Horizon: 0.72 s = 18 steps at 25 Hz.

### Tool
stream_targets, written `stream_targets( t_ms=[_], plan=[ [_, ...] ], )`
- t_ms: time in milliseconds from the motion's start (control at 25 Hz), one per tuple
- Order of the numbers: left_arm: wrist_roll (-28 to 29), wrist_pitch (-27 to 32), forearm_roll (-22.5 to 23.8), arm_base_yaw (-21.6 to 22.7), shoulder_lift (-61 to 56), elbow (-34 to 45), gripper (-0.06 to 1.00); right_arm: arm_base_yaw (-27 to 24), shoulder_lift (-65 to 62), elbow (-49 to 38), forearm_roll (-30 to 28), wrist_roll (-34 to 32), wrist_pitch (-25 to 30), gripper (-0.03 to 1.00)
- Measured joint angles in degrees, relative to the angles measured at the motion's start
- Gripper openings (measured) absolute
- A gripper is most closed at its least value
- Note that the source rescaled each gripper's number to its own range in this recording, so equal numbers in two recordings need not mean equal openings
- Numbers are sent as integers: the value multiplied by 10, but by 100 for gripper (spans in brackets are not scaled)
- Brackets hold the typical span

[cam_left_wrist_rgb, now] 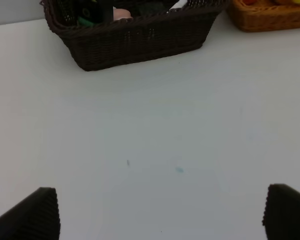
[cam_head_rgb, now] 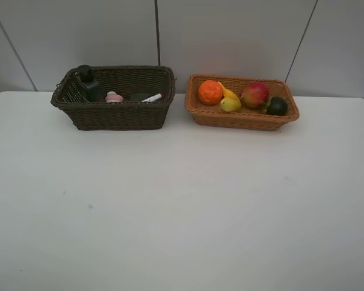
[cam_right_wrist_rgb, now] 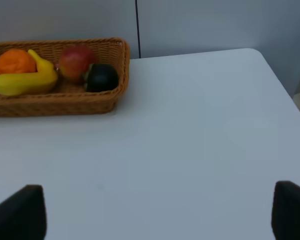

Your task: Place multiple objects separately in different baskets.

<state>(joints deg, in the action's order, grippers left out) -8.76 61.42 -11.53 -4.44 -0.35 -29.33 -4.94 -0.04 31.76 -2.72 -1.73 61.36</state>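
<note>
The dark brown basket (cam_head_rgb: 118,115) stands at the back left and holds the black bottle (cam_head_rgb: 87,82), the small pink bottle (cam_head_rgb: 114,97), the white-pink marker (cam_head_rgb: 152,97) and a dark block (cam_head_rgb: 137,96). The light orange-brown basket (cam_head_rgb: 242,116) beside it holds the orange (cam_head_rgb: 210,92), the yellow banana (cam_head_rgb: 230,102), the red pomegranate (cam_head_rgb: 255,94) and the dark mangosteen (cam_head_rgb: 276,106). Neither arm shows in the high view. My left gripper (cam_left_wrist_rgb: 160,212) is open above bare table, well short of the dark basket (cam_left_wrist_rgb: 135,42). My right gripper (cam_right_wrist_rgb: 157,212) is open too, away from the light basket (cam_right_wrist_rgb: 55,102).
The white table (cam_head_rgb: 182,206) stretches wide in front of both baskets. A grey panelled wall (cam_head_rgb: 230,36) rises right behind them. In the right wrist view the table's corner and edge (cam_right_wrist_rgb: 277,75) show to one side.
</note>
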Motion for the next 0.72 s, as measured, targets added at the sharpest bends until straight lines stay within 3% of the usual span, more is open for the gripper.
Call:
stream_targets(
  t_ms=[720],
  plan=[
    [0, 0, 0, 0, 0, 0, 100, 14, -2, -26, -14, 1, 0, 100]
  ],
)
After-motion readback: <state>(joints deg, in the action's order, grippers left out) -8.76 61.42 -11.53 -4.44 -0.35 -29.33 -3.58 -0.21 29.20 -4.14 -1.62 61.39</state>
